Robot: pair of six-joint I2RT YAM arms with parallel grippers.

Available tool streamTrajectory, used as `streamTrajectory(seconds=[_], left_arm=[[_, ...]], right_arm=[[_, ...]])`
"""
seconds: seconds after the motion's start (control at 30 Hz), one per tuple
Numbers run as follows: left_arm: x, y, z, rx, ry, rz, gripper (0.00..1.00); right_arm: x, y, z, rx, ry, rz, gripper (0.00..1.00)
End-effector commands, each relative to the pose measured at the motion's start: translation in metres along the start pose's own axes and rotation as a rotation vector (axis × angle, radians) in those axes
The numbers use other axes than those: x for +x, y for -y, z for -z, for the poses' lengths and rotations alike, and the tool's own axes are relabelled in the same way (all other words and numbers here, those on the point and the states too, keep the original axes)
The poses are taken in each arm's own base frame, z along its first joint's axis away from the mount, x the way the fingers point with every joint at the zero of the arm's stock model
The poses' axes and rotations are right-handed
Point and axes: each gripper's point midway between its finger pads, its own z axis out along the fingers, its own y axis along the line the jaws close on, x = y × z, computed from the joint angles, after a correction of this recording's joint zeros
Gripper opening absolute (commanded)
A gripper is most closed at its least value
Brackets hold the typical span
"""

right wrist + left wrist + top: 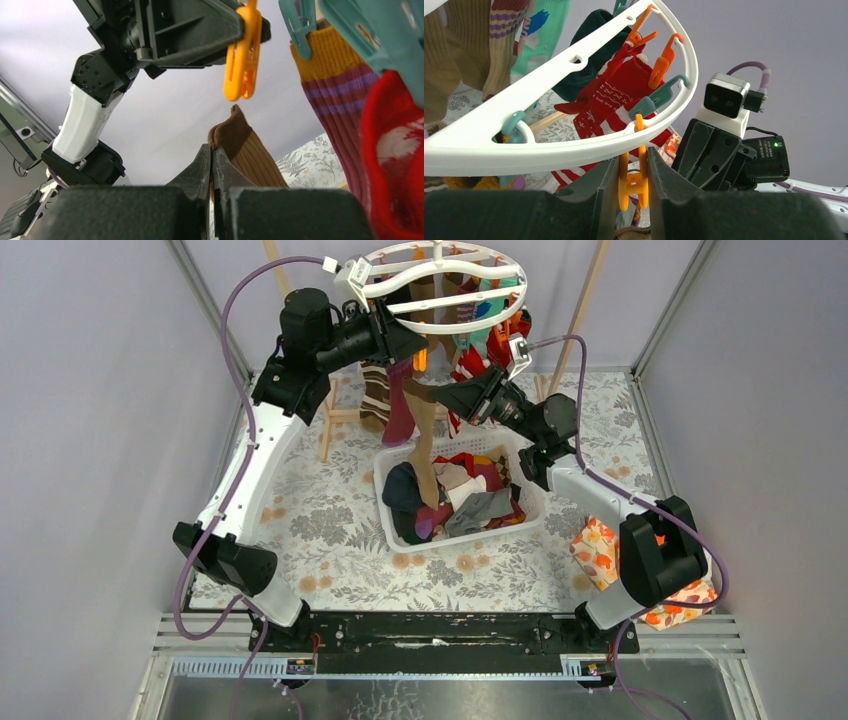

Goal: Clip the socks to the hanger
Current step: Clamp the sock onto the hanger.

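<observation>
The white ring hanger (440,280) hangs at the back with several socks clipped on. My left gripper (415,348) is shut on an orange clip (633,175) dangling from the ring (549,145), squeezing it between both fingers. My right gripper (445,395) is shut on the cuff of a tan-brown sock (250,150), which hangs down toward the basket (425,450). The cuff sits just below the orange clip (242,55), apart from it. A red-and-white sock (614,95) and a yellow-and-maroon striped sock (340,90) hang clipped nearby.
A white slotted basket (400,540) with several loose socks stands mid-table under the hanger. A light wooden rack frame (330,420) stands at the back left. A floral cloth (600,550) lies by the right arm. Teal clips (300,25) hang close to the right.
</observation>
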Motion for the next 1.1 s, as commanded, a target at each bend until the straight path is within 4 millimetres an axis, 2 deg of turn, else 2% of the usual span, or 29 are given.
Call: streamTrajectory(seconds=[0.0,0.4,0.7,0.87,1.07], left_arm=[[0.000,0.018,0.006,0.074,-0.003,-0.020,0.00],[-0.001,0.003,0.004,-0.011,0.027,-0.005,0.00],[-0.001,-0.008,-0.004,-0.127,0.066,0.019,0.00],[-0.005,-0.012,-0.006,-0.184,0.092,-0.007,0.00],[-0.001,-0.021,-0.008,-0.254,0.096,-0.031,0.00]], right_arm=[[-0.030,-0.024,-0.005,-0.071,0.088,0.088,0.00],[-0.045,-0.006,0.010,0.162,0.154,0.220,0.00],[-0.034,0.001,0.000,0.339,0.129,0.361,0.00],[-0.033,0.005,0.001,0.459,0.164,0.428,0.00],[-0.036,0.004,-0.005,0.539,0.197,0.496,0.00]])
